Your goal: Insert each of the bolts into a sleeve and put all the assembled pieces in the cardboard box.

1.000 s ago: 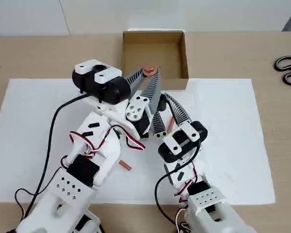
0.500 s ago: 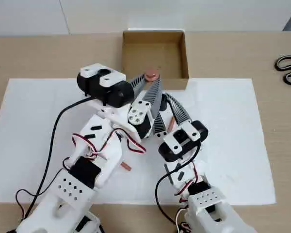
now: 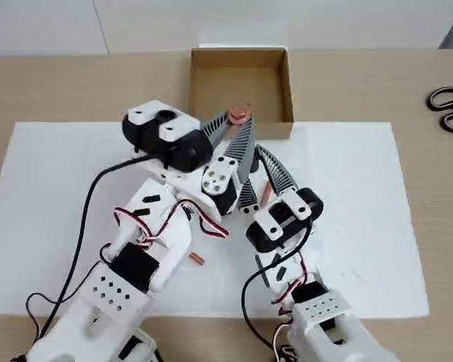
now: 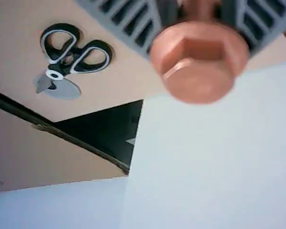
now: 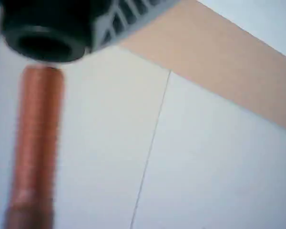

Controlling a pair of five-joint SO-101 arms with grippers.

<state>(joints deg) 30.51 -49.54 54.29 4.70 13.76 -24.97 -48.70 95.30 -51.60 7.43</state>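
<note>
My left gripper is shut on a copper bolt, whose hexagonal head shows close up between the grey ribbed fingers. It hangs just in front of the cardboard box, which looks empty. My right gripper is right beside it, shut on a black sleeve whose open mouth faces the wrist camera. A copper threaded shaft lies in line with the sleeve's mouth. I cannot tell whether they touch. The shaft is that of the bolt in my left gripper.
A white paper sheet covers the wooden table under both arms. A small copper piece lies on the sheet beside the left arm. Black-handled scissors rest at the far right, off the paper, and appear in the left wrist view.
The left arm's wrist has shifted right and slightly toward the right gripper, carrying the bolt with it. The right arm has stayed still.
</note>
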